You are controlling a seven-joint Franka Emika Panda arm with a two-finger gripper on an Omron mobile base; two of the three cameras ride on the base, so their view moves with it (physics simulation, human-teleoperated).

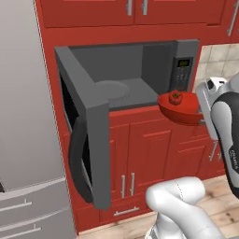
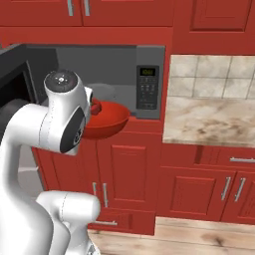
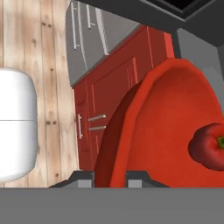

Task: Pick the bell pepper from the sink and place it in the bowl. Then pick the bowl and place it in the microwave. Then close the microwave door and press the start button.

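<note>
My gripper [image 3: 111, 177] is shut on the rim of the glossy red bowl [image 1: 182, 111], holding it in the air just in front of the microwave's [image 1: 140, 70] lower right corner. The small red bell pepper [image 1: 176, 97] with its green stem lies inside the bowl [image 3: 170, 131]. The microwave door [image 1: 88, 140] stands wide open, swung out to the left, and the cavity with its round turntable is empty. Seen from the right base, my arm hides part of the bowl [image 2: 107, 119] and most of the pepper [image 2: 95, 106]. The sink is out of view.
The control panel with a green display [image 1: 183, 70] sits on the microwave's right side. A tall grey fridge [image 1: 23, 116] stands left of the open door. A marble counter [image 2: 209, 119] lies to the right, with red cabinets [image 1: 149, 154] below and wooden floor [image 2: 199, 239].
</note>
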